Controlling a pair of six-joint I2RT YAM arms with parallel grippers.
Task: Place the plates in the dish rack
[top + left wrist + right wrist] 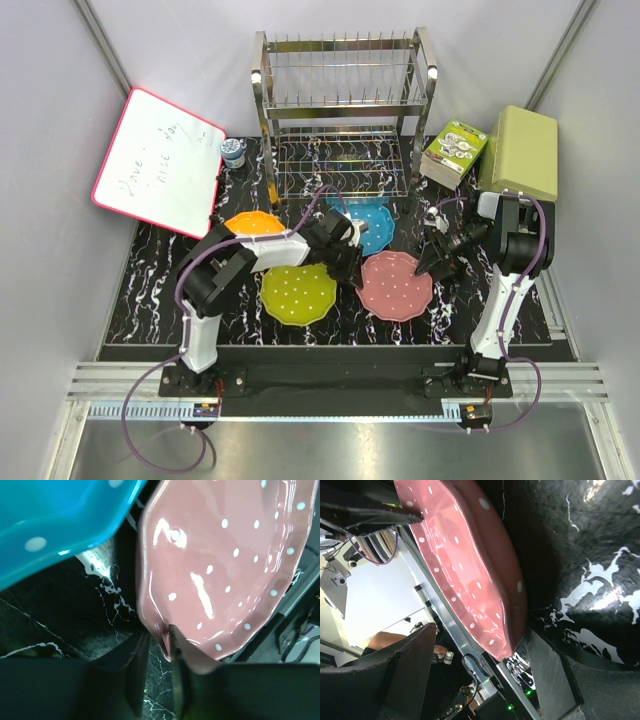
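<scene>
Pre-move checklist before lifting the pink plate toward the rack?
1. Left end effector lined up on the pink plate rim, near edge: ok.
2. Left end effector clamped firmly on that rim: cannot tell, a narrow gap shows in the left wrist view.
3. Right end effector open at the plate's opposite edge: ok.
4. Pink plate apart from the blue plate: ok, bare table shows between them.
5. Dish rack top slots free of plates: ok.
</scene>
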